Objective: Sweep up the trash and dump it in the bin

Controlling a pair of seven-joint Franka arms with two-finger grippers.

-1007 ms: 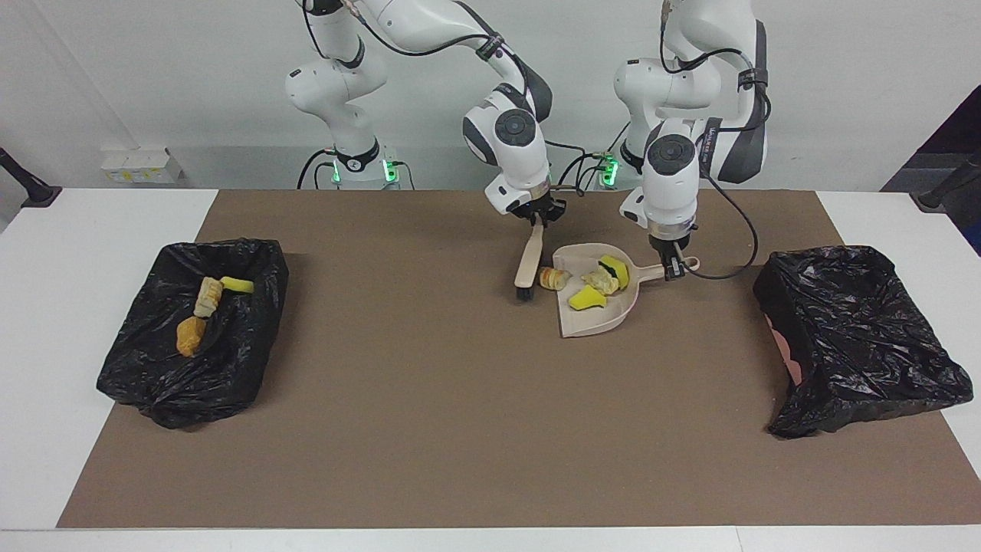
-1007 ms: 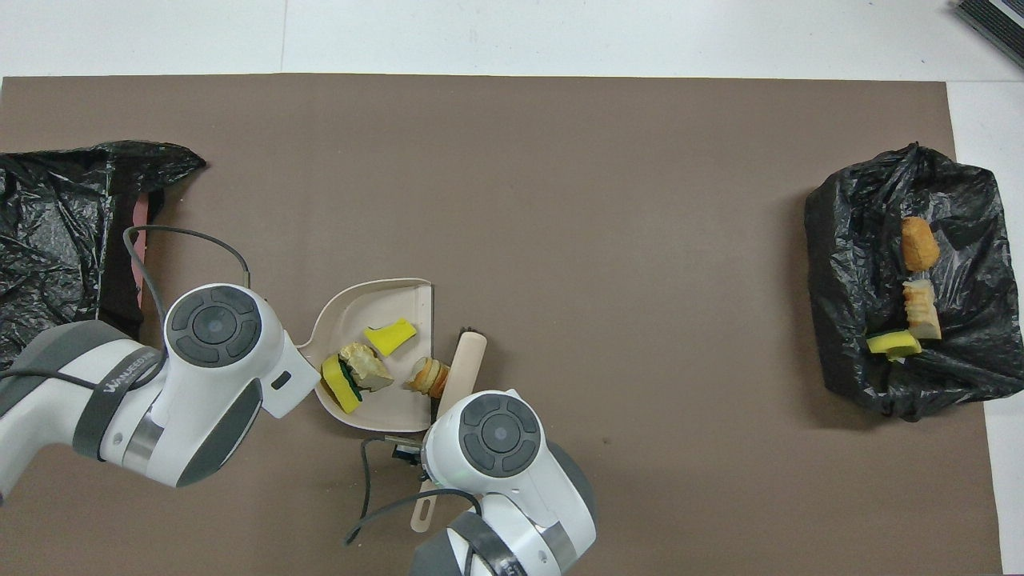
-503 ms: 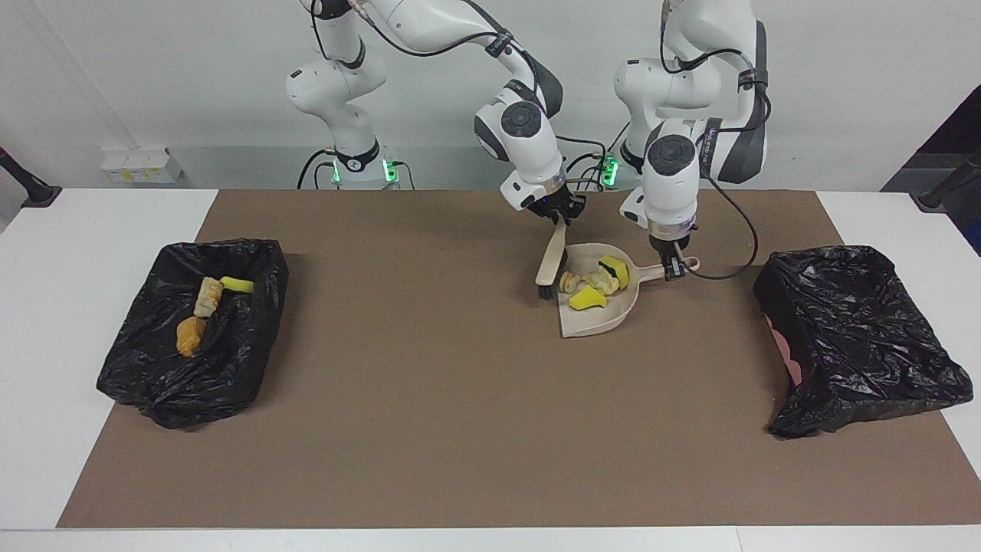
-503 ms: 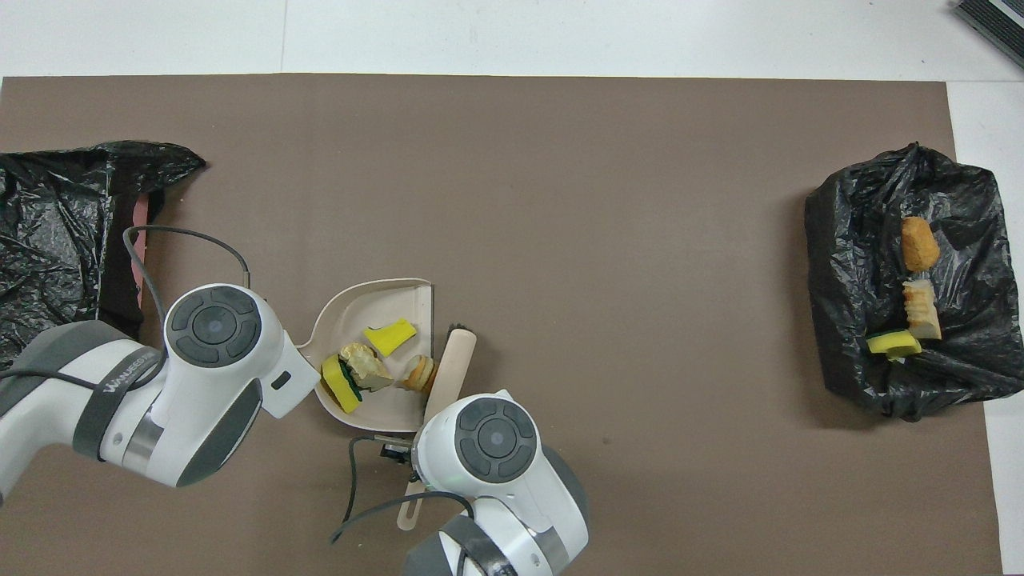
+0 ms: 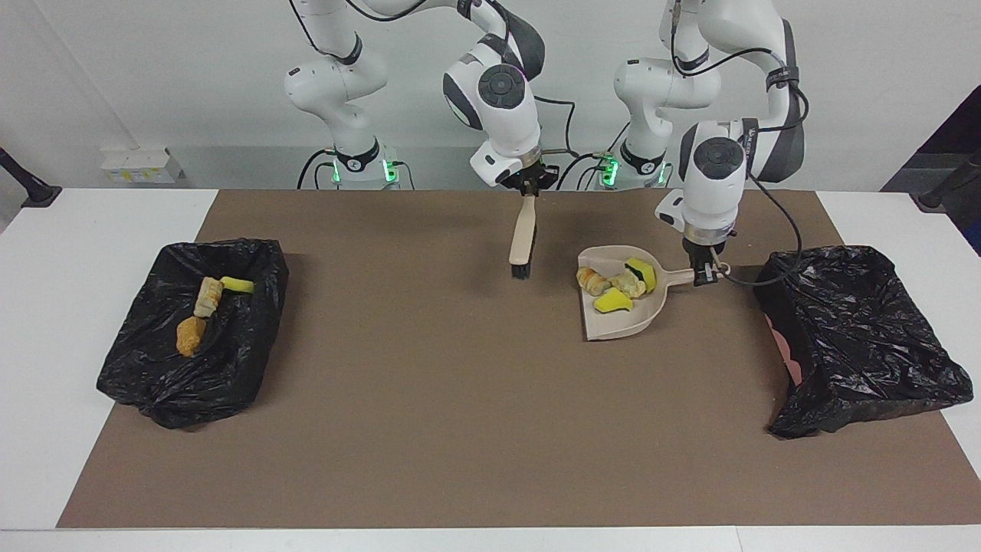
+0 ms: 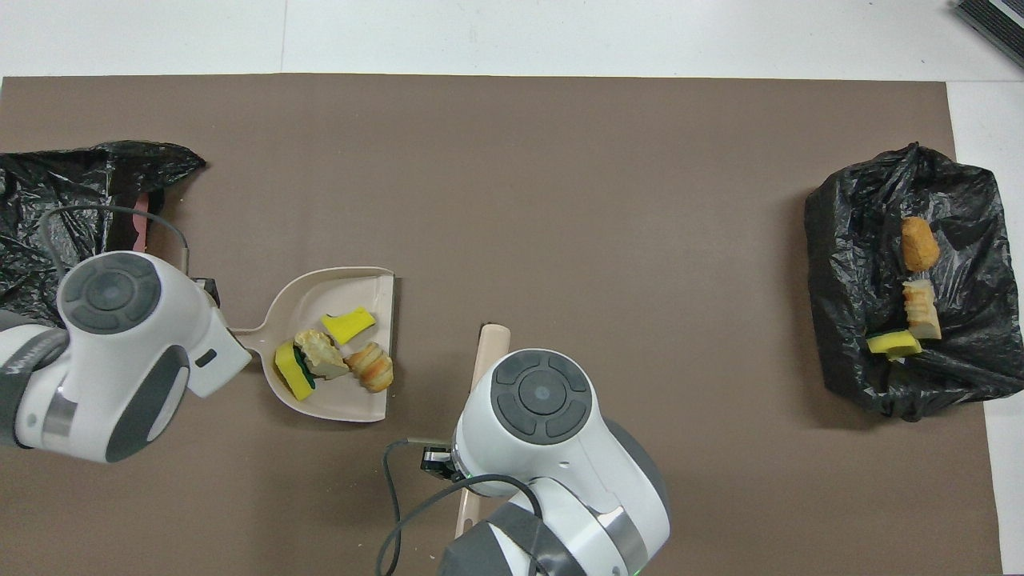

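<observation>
The left claw (image 5: 706,274) is pinched on the handle of the beige plastic dustpan (image 5: 617,318), which lies over the brown mat (image 5: 460,399) that covers the white surface (image 5: 69,253), toward the left arm's end. In the pan lie four scraps of the trash: a green-backed yellow sponge piece (image 5: 642,274) closest to the handle, a cream bread-like chunk (image 5: 628,286) touching it, a tan ridged bread chunk (image 5: 592,279) at the pan's open mouth, and a yellow sponge wedge (image 5: 611,302) farther from the robots than the other three. In the overhead view the same four sit in the part of the pan nearer the robots (image 6: 334,360).

Just beside the left claw, toward the left arm's end of the mat, lies a crumpled black plastic bin bag (image 5: 854,337), with a little pink showing at its edge.

The right claw (image 5: 528,188) is pressed shut on the top of the beige brush with dark bristles (image 5: 521,244), which is held slantwise, bristle end pointing away from the robots, over the mat near the robots and well apart from the dustpan.

At the right arm's end sits a second black bag-lined bin (image 5: 191,330). It holds three more scraps: a yellow sponge piece (image 5: 238,285), a cream bread chunk (image 5: 206,297) and an orange-brown chunk (image 5: 190,335).
</observation>
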